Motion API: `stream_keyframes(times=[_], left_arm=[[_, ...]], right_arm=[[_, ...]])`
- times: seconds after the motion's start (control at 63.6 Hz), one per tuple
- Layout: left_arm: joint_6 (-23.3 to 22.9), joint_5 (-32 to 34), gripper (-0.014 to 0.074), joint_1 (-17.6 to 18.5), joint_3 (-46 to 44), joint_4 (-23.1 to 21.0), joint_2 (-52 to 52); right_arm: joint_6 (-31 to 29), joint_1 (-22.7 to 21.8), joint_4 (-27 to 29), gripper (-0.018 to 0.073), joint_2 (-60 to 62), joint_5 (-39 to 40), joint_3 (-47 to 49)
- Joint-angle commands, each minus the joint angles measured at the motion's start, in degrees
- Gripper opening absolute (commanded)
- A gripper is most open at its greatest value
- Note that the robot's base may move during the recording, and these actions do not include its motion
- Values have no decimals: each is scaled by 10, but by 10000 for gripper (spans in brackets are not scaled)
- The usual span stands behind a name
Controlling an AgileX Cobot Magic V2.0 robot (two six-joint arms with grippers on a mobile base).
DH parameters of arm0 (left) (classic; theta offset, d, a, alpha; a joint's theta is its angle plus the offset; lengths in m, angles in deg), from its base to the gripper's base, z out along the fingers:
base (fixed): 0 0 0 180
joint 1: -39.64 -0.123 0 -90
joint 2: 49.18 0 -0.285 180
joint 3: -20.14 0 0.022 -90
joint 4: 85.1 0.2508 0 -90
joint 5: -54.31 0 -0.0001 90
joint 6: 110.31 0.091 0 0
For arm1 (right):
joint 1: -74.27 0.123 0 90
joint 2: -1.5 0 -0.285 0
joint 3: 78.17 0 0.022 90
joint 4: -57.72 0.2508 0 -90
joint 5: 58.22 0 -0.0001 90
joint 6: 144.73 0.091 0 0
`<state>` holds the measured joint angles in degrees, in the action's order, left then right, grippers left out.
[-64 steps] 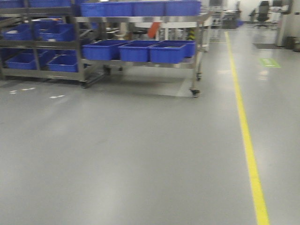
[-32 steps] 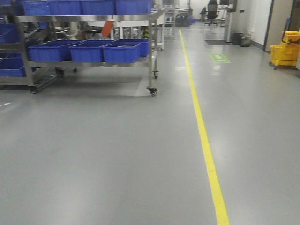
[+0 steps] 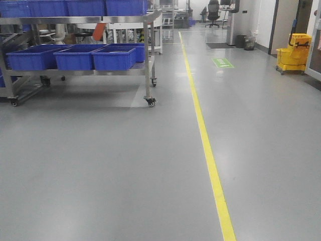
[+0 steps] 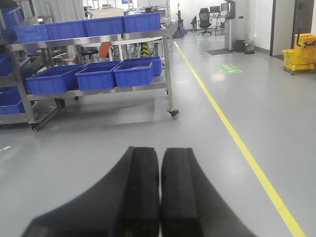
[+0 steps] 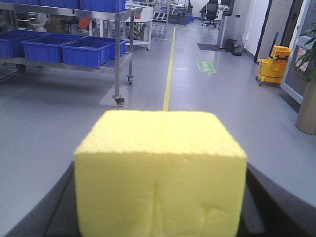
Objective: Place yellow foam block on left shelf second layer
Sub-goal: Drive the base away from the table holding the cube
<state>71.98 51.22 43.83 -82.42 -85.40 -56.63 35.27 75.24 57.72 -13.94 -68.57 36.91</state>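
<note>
Holding the yellow foam block (image 5: 160, 173) pinched in your right gripper (image 5: 160, 210), well short of the shelf (image 3: 60, 21) ahead-left, you risk it squeezing loose on a jolt; your left gripper (image 4: 160, 192) sits closed, empty.

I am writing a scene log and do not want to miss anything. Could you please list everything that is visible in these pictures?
yellow foam block: one, bright yellow, held in the right jaws
wheeled rack: one fully seen, steel, far left
bins: several, blue, on the rack's shelves
floor line: one, yellow, running along the floor
floor sign: one, green, right of the line
mop bucket: one, yellow, far right
office chair: one, black, far end
left jaws: one pair, black, shut, empty
right jaws: one pair, dark, shut on the block
</note>
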Motion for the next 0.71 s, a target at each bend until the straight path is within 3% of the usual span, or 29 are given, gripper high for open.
stream_keyframes(times=[0.0,0.691], left_arm=[[-2,47,124,4,15,-3,12],[-2,47,124,4,15,-3,12]], right_arm=[[-7,-3,0,487,-7,54,16],[-7,-3,0,487,-7,54,16]])
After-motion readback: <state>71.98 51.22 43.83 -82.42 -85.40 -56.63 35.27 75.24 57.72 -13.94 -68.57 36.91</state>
